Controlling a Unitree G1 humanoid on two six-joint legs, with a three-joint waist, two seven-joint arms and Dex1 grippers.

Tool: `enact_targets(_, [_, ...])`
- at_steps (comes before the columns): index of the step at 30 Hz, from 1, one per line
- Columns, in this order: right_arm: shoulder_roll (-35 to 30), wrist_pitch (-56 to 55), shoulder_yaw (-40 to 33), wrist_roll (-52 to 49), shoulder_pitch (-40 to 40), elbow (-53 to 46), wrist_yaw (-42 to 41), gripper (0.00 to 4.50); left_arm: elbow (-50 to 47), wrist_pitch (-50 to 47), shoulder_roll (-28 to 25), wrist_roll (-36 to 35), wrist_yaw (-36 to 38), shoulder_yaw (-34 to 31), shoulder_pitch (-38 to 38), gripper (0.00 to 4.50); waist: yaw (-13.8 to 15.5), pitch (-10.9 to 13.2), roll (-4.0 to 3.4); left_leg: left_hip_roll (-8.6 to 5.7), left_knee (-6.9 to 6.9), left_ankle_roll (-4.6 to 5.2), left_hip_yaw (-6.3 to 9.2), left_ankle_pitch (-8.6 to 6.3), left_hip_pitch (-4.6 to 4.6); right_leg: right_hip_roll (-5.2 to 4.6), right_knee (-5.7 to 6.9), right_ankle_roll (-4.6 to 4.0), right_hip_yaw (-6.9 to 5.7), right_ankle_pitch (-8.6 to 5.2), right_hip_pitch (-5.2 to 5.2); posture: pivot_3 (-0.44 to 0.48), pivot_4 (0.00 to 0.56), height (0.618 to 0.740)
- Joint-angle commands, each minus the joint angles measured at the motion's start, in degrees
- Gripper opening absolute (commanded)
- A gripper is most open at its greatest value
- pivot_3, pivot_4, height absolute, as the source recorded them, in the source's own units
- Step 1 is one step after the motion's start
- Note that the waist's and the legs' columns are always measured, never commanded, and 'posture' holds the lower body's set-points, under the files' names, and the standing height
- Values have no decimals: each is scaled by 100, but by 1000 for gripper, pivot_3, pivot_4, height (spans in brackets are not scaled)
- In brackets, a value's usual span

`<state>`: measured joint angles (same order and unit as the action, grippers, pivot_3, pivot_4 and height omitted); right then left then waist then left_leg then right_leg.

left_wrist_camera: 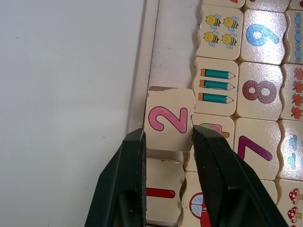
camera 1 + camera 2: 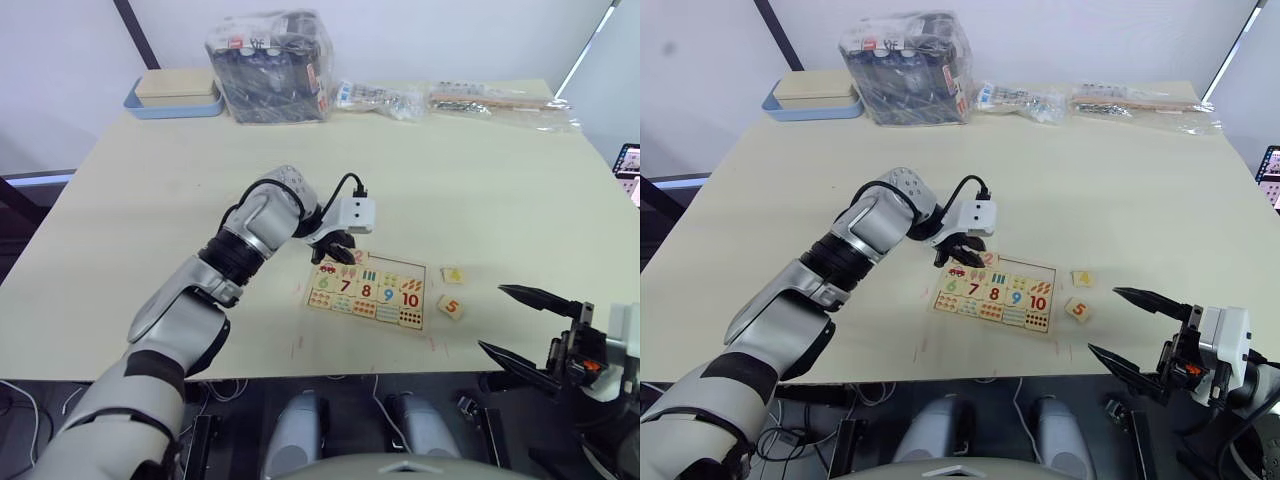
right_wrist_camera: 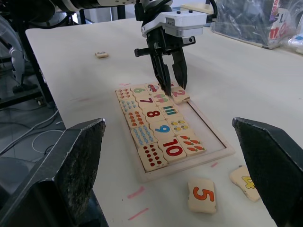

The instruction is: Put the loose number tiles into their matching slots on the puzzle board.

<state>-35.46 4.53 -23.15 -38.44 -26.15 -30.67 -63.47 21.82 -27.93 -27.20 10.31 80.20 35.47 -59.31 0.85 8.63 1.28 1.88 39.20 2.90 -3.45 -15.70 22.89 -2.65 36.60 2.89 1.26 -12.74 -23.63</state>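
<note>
I am pinching the 2 tile (image 1: 169, 120) by its two side edges in my left pincer (image 1: 168, 142), lowering it over the puzzle board (image 2: 420, 270) top row, beside the 1 tile (image 1: 161, 194). It looks light, stiff and smooth, likely slippery. My right pincer (image 2: 515, 322) is hanging open near the 5 tile (image 2: 450, 307) on the bench (image 2: 150, 200).

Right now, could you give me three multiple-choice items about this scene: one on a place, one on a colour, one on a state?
1. Where does the 5 tile lie?
A. in the puzzle board
B. on the table, off the board
C. in the right gripper

2. What colour is the digit on the 2 tile?
A. pink
B. blue
C. green

3. How is the left gripper?
A. open, empty
B. shut on the 2 tile
C. shut on the 5 tile

Answers: 1 B, it lies beside the board's rim. 2 A, the left wrist view shows it. 3 B, both fingers press its sides.
</note>
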Motion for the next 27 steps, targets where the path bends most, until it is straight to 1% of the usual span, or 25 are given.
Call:
enact_targets(1, [-26,-105,-64,-56,-27,-210,3,4500,-104,38,9,63,11,-33,-14,959,2,0,0,0,0,0,0,0,0,0,0,0,0,0,0,0,150,740])
enact_targets(12, [-12,-113,-51,-44,-45,-222,26,4500,115,113,105,174,-18,-34,-48,959,1,0,0,-1,0,0,1,0,0,0,0,0,0,0,0,0,150,740])
enact_targets(27, [27,-139,14,-16,-50,-227,77,4500,204,135,65,298,16,-19,-72,959,0,0,0,-1,0,0,1,0,-1,0,3,0,0,0,0,0,150,740])
